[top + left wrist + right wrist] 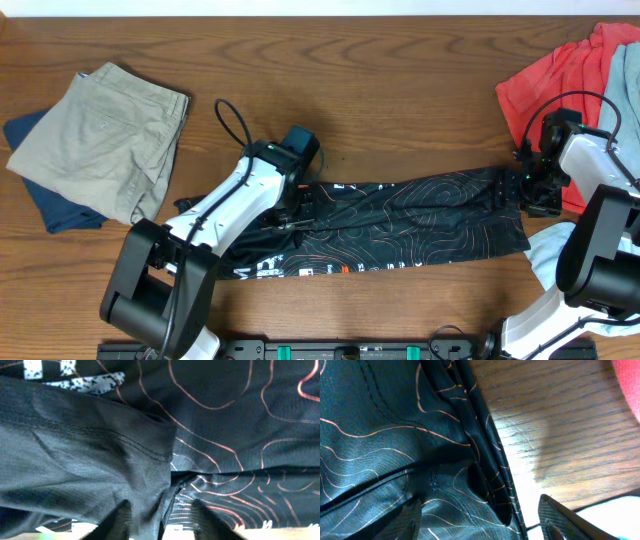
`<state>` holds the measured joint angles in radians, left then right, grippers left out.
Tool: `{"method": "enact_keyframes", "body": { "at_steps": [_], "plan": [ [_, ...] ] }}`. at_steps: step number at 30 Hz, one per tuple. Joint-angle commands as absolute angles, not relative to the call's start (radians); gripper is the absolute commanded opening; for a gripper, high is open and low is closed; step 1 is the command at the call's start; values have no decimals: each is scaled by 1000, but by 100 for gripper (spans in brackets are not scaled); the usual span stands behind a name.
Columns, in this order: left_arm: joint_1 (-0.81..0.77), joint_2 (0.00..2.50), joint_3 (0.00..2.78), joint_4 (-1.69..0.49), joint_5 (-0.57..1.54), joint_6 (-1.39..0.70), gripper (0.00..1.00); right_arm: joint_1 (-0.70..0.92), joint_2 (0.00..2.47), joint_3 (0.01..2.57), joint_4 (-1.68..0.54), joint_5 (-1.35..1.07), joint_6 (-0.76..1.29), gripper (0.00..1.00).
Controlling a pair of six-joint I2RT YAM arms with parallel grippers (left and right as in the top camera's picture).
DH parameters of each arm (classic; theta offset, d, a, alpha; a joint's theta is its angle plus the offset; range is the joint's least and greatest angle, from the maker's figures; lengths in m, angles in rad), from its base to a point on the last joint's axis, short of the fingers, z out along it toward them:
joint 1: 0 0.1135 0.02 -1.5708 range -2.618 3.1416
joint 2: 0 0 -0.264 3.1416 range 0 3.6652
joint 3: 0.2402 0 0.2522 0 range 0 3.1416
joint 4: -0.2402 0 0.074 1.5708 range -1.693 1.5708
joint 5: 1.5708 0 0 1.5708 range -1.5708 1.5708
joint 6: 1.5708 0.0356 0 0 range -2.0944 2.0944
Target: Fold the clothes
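Two arms: we see both reaching down onto one black jersey [400, 215] on the brown table [400, 90].
Jersey: it lies in a long, flat strip across the middle of the table. It has thin orange wavy lines and white letters near its left end.
Left gripper [288, 218]: it sits on the left part of the jersey, where the cloth is bunched up.
Left fingers [117, 522]: we see them partly apart, with a soft fold of the black cloth poking up between them. The fold leans on one finger and leaves a gap by the other, so nothing is pinched.
Right gripper [518, 190]: it sits at the right end of the jersey, near the red shirt [560, 70].
Right fingers [560, 520]: we see them wide apart. One is over the cloth and the other is past the cloth's edge. The folded edge of the jersey runs between them, and they hold nothing.
Khaki shorts [100, 135]: they lie folded at the far left, on top of a dark blue cloth [50, 210], just a small gap from the jersey.
Red shirt: it lies crumpled in the top right corner, touching a pale blue cloth [625, 90].
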<state>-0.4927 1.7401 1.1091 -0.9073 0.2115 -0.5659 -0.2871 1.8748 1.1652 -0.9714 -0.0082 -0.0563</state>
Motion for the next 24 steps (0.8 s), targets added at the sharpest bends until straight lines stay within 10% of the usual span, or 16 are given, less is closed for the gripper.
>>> {"method": "enact_keyframes", "body": {
  "at_steps": [1,24],
  "plan": [
    [-476,1724,1108,-908,212,-558,43,-295,1872,1162,-973,-12,-65,75],
    [-249,1392,1163,-1013,73,-551,44,-310,1872,1076,-865,-121,-271,75]
  ]
}}
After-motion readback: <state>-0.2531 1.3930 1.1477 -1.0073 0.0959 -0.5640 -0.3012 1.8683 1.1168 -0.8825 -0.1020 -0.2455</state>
